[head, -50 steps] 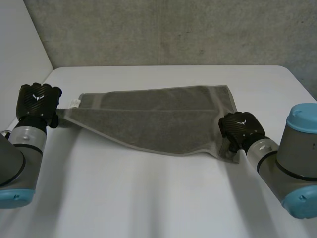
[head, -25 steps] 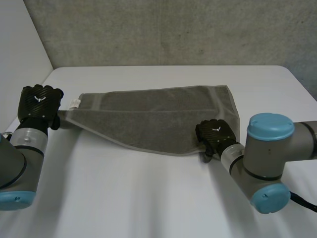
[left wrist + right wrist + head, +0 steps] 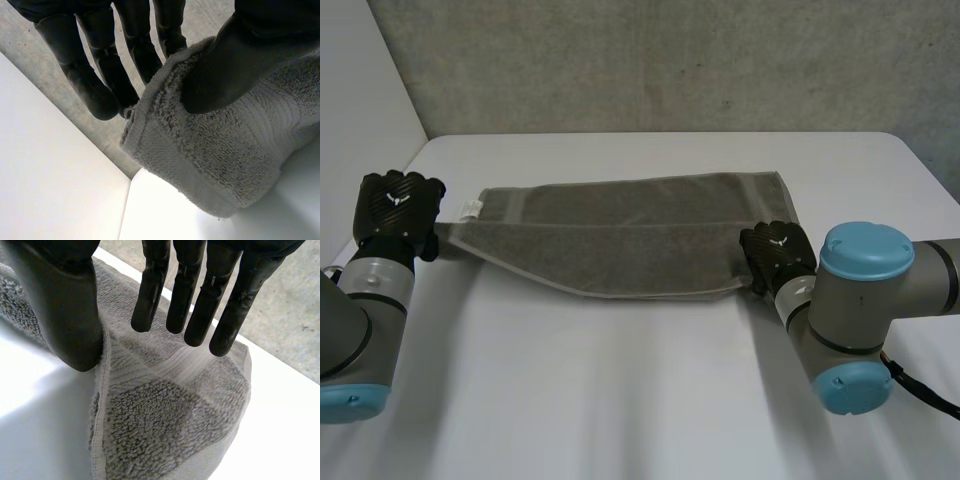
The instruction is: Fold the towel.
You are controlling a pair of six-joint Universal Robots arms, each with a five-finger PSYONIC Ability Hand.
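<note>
count: one towel (image 3: 630,235), one white tag (image 3: 472,207), two hands, one table (image 3: 620,400).

the towel lies on the table except for its 9 o'clock end, held up by the left hand, long axis running from 9 o'clock to 3 o'clock in the head view, doubled over lengthwise. its far edge is straight. its near edge slants from the 9 o'clock end toward 5 o'clock, then runs level to the 3 o'clock end. the tag sits at the far corner of the 9 o'clock end.

left hand (image 3: 395,205): at the 9 o'clock end, close to the table's edge there. in the left wrist view the thumb (image 3: 225,65) presses the towel's corner against the fingers (image 3: 100,75), so the corner is pinched.

right hand (image 3: 778,255): at the near corner of the 3 o'clock end. in the right wrist view its fingers (image 3: 190,290) are straight and spread wide from the thumb (image 3: 70,305). the thumb tip meets the towel's hem, and a corner with a diagonal fold lies under the fingers.

open room: a broad bare band of table at 6 o'clock of the towel, a narrower band at 12 o'clock up to the wall (image 3: 670,60), and bare table at 3 o'clock beyond the right hand.
</note>
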